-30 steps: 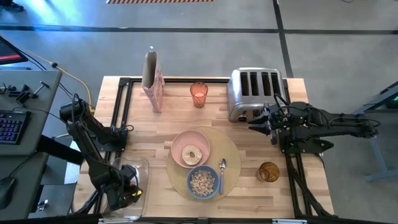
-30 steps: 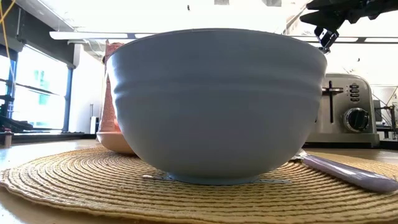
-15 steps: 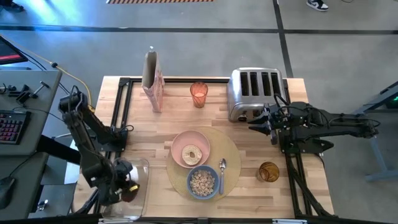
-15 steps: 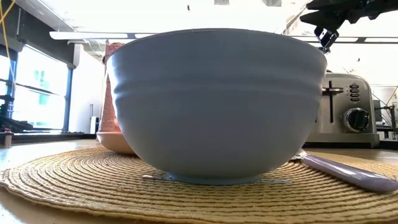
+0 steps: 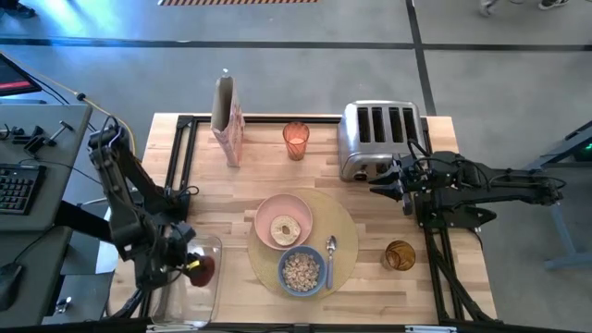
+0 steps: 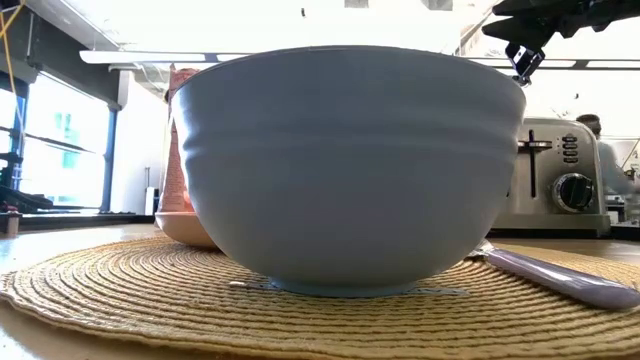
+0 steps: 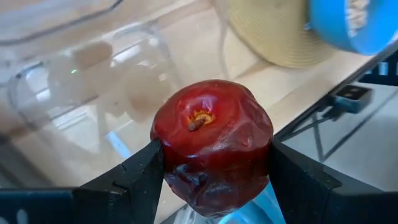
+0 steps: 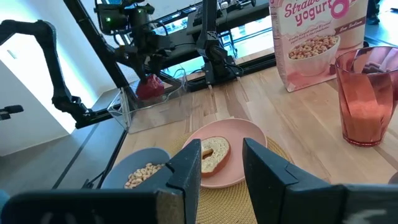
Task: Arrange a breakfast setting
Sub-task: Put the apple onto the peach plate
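While the right gripper (image 8: 214,163) waits open by the toaster (image 5: 377,139), the left gripper (image 7: 211,171) clamps the red apple (image 7: 211,144) over the clear container (image 5: 190,282). Next job: carry it to the placemat (image 5: 344,231).

We see the blue bowl (image 6: 350,165) filling most of the frame, seated on the woven tan placemat (image 6: 130,295). Behind its left side, the rim of the pink plate (image 6: 185,228) shows, with a pinkish-orange box (image 6: 177,150) rising beyond it. At right, a spoon handle (image 6: 560,277) lies on the mat, just beside the bowl's base. The chrome toaster (image 6: 560,180) stands farther back, dial facing us. A dark gripper (image 6: 525,55) hangs at upper right; finger state unclear.
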Controlling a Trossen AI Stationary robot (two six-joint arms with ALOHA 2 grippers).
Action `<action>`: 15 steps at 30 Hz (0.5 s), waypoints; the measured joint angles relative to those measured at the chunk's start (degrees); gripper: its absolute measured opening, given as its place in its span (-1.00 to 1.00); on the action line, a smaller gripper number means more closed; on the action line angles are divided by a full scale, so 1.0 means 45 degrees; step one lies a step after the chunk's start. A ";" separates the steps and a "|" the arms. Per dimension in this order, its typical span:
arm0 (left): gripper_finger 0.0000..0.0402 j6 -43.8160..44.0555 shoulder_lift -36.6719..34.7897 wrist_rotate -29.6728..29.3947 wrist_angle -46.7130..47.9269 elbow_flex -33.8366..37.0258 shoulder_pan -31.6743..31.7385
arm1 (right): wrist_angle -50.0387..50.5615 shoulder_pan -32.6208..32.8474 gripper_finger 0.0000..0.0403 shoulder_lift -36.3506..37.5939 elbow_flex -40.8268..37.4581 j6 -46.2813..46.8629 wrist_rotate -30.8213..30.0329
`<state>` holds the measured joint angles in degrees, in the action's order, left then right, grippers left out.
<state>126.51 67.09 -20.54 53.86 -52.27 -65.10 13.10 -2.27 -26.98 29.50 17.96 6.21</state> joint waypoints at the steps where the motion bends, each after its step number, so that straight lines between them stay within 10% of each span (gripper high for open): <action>1: 0.16 -0.0132 -0.0133 -0.0148 0.0022 0.0000 0.0000 | 0.0000 0.0001 -0.51 0.0000 0.0000 0.0000 -0.0003; 15: 0.16 -0.2204 -0.2009 -0.2839 0.0910 -0.0010 0.0891 | 0.0000 -0.0002 -0.51 0.0000 0.0000 0.0000 -0.0003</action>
<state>116.59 58.05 -33.32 57.96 -52.31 -61.09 13.10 -2.28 -26.98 29.50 17.96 6.20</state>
